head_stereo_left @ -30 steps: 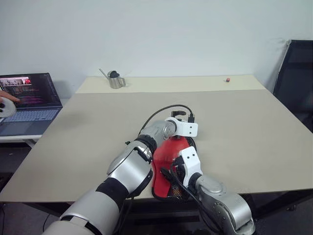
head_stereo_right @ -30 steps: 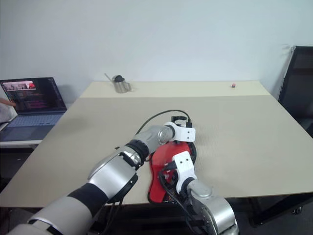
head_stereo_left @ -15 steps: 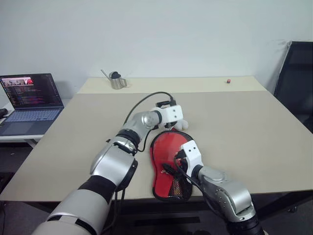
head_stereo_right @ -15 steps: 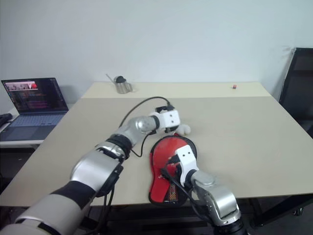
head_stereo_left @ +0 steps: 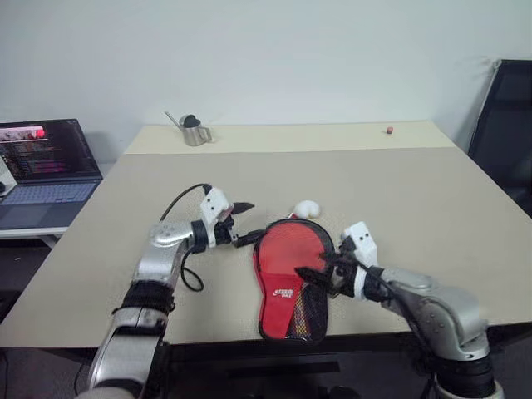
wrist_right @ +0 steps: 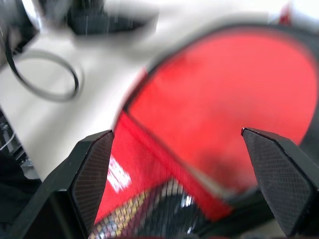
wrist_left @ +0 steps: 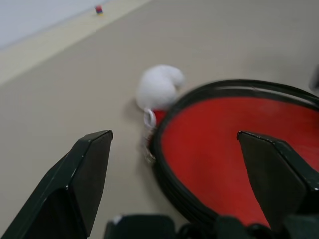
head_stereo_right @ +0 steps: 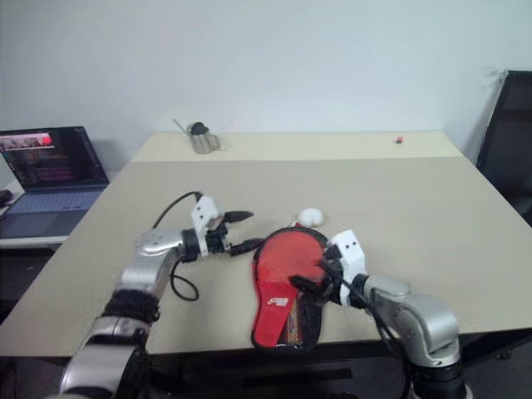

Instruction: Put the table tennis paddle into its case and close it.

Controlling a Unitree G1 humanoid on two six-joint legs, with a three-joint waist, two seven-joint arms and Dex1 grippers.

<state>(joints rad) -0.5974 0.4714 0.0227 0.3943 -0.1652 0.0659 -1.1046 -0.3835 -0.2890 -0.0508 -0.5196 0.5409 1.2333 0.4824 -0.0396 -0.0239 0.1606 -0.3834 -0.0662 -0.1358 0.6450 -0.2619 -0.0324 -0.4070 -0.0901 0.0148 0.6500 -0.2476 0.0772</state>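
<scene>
- Case (head_stereo_left: 289, 274): paddle-shaped fabric cover lying flat near the front edge of the table (head_stereo_left: 416, 199), red side up — a mesh pocket and a white logo sit at its narrow end, which points toward 6 o'clock in the head views. A black zipped rim runs round the circular part.
- Pom-pom (head_stereo_left: 306, 209): white and fluffy, resting on the table at about 1 o'clock from the round part of the case, just beside the rim; the left wrist view shows a small chain link joining it to the case edge.
- Table tennis paddle: not to be told apart from the case; whether it lies inside cannot be told.
- Left gripper (head_stereo_left: 243, 223): at 9 o'clock of the case, near its rim, black fingers spread wide and grasping nothing. It points across toward the case (a black cable loops from the wrist).
- Right gripper (head_stereo_left: 316, 273): over the case at its right side, fingers parted and empty; contact with the fabric cannot be told.
- Surroundings: a small metal watering can (head_stereo_left: 194, 131) at 11 o'clock on the far strip of the table, a tiny red object (head_stereo_left: 388, 130) at 1 o'clock — both well apart from the case. An open laptop (head_stereo_left: 46, 166) stands on a side table at 9 o'clock; a black chair (head_stereo_left: 503, 125) at 3 o'clock.
</scene>
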